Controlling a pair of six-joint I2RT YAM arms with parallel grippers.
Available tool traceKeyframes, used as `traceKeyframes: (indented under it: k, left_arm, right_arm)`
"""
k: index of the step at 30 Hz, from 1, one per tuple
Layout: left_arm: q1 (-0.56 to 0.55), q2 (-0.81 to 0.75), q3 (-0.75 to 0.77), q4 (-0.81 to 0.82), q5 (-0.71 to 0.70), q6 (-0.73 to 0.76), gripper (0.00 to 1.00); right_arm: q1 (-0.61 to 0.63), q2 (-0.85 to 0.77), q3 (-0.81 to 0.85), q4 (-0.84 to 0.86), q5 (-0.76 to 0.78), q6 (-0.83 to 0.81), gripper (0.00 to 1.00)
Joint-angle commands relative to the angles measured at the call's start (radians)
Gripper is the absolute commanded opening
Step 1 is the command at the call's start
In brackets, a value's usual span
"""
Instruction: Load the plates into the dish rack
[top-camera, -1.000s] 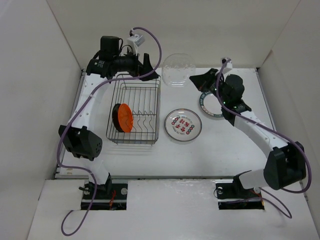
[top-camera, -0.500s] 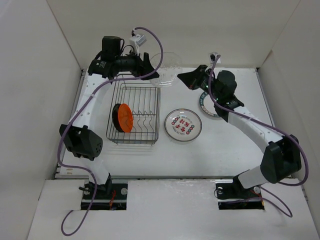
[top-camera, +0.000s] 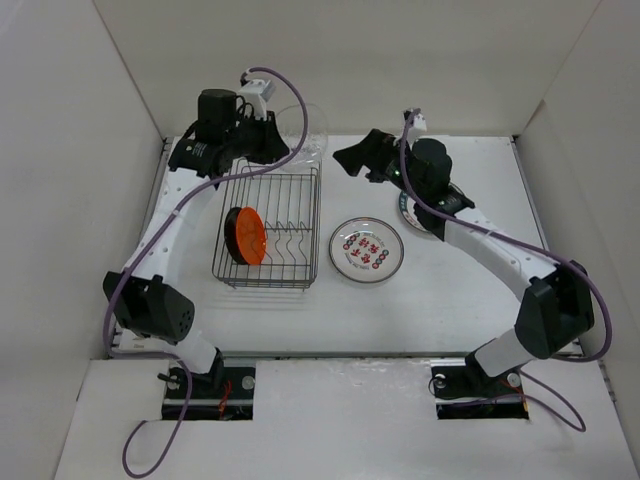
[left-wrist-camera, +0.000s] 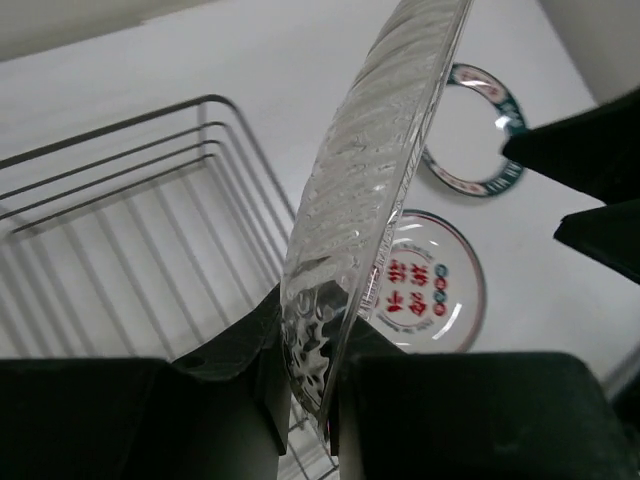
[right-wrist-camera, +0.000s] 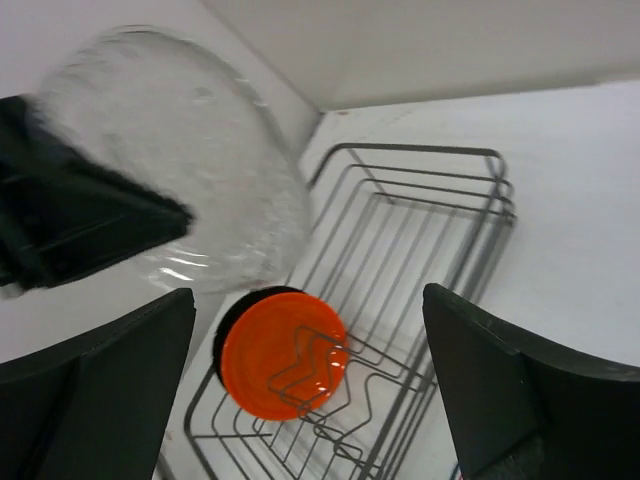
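I have the left gripper (left-wrist-camera: 308, 405) clamped on the clear glass plate (left-wrist-camera: 372, 190). Its two fingers pinch the lower rim, and the plate stands nearly on edge, leaning a little. From the top camera the glass plate (top-camera: 300, 130) hangs in the air just past the far right corner of the dish rack (top-camera: 266, 284), and I see nothing under it but the gripper. The right gripper (top-camera: 352, 158) sits to the right of that same far corner with its fingers spread wide and nothing between them. It faces the glass plate without touching it. Inside the rack, at the near left end, the orange plate (top-camera: 246, 236) stands upright among the tines. A dark rim shows just behind it, which I take to be the black plate (right-wrist-camera: 234, 304). The white plate with red-black marks (top-camera: 366, 249) lies flat on the table just right of the rack's near right side. The green-rimmed plate (top-camera: 412, 218) lies flat farther right of the rack, partly hidden by my right arm.
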Motion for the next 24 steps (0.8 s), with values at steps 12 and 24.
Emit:
traceKeyframes:
  k: [12,24]
  left_arm:
    - [-0.058,-0.263,-0.291,-0.173,-0.825,-0.008,0.00]
    - [-0.207,-0.263,-0.410,-0.255,-1.003,-0.086,0.00]
  right_arm:
    - [0.031,-0.078,0.143,-0.577,0.489,-0.005,1.00]
    - [0.031,-0.194,0.025,-0.574,0.491,0.044,1.00]
